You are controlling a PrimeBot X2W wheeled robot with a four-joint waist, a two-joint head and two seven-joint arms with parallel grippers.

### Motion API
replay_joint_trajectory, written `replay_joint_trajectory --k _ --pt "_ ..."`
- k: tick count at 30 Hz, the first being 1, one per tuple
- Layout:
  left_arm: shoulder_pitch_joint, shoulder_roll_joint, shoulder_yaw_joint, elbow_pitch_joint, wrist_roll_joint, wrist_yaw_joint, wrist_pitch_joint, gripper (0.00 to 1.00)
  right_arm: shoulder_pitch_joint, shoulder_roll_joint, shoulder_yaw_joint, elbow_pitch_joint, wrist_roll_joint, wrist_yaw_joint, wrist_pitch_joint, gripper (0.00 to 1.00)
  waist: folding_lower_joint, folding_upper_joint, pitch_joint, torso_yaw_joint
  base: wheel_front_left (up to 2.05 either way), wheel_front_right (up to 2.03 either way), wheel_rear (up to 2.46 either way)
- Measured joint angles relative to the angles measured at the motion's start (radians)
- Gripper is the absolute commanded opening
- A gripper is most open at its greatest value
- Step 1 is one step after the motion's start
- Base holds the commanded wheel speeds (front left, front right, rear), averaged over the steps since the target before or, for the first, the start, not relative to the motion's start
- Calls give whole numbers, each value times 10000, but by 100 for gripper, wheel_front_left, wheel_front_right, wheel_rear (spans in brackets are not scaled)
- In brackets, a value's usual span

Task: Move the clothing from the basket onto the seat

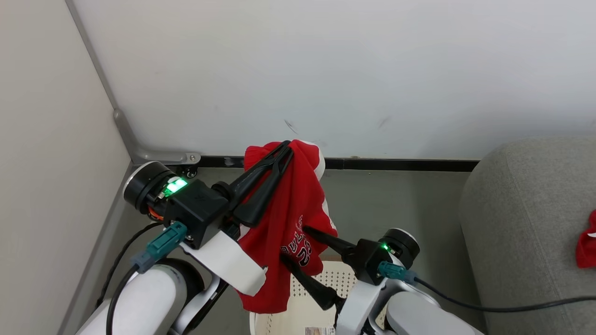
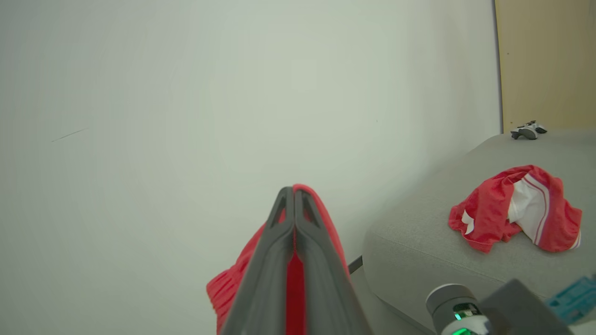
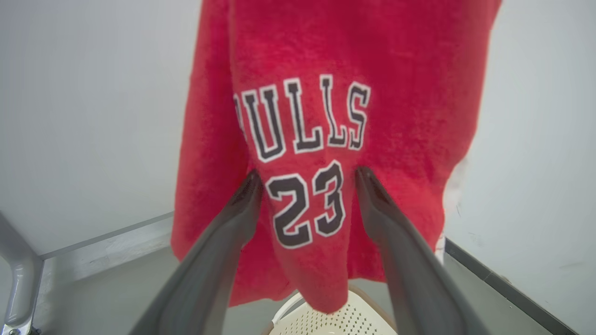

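The left tool (image 1: 287, 146) was pinching the Bulls jersey (image 1: 298, 200), dangling it over the basket (image 1: 326, 284); the right tool (image 3: 307, 173) sat spread just by it. Next it'd probably need gripping by the right tool too.

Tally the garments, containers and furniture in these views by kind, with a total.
Red garments: 2, the jersey in the left gripper and a loose garment on the seat
Basket: 1
Seat: 1
Game controller: 1
Total: 5

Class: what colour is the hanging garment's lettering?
Black, outlined white, on the red garment; clearest in the right wrist view.
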State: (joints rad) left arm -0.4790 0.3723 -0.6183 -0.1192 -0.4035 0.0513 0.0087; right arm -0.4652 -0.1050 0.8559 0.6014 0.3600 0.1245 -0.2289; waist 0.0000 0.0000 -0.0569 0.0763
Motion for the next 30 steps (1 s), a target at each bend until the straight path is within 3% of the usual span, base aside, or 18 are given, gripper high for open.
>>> replay_joint_trajectory --k 1,4,6,8,11,12,21,30 --pt "-4 -10 -12 -17 -13 0 2 0 -94 44 0 69 -8 0 -6 100 0 0 3 15 0 0 0" --pt "-58 -50 -48 -65 -82 -2 73 0 -335 123 -21 219 -17 0 -38 77 0 0 14 59 0 0 0" --pt "-105 -90 -48 -73 -130 -2 88 0 -454 142 -29 313 -86 0 -104 52 0 0 26 85 0 0 0" --pt "-107 -115 -42 -69 -194 -2 88 0 -557 150 -42 399 -90 0 -123 43 0 0 47 102 0 0 0" --pt "-107 -104 29 -8 -270 2 90 0 -655 171 -19 453 -167 0 -132 15 0 0 78 89 0 0 0" --pt "-106 -100 59 36 -284 6 90 0 -689 174 -23 454 -171 0 -136 1 0 0 87 79 0 0 0" --pt "294 -46 343 585 -627 123 81 0 -592 144 -42 493 136 0 -190 0 0 0 164 -145 0 0 0" --pt "714 -4 472 1051 -775 205 -178 0 11 -688 -485 222 483 0 -190 0 0 0 218 -549 0 0 0"
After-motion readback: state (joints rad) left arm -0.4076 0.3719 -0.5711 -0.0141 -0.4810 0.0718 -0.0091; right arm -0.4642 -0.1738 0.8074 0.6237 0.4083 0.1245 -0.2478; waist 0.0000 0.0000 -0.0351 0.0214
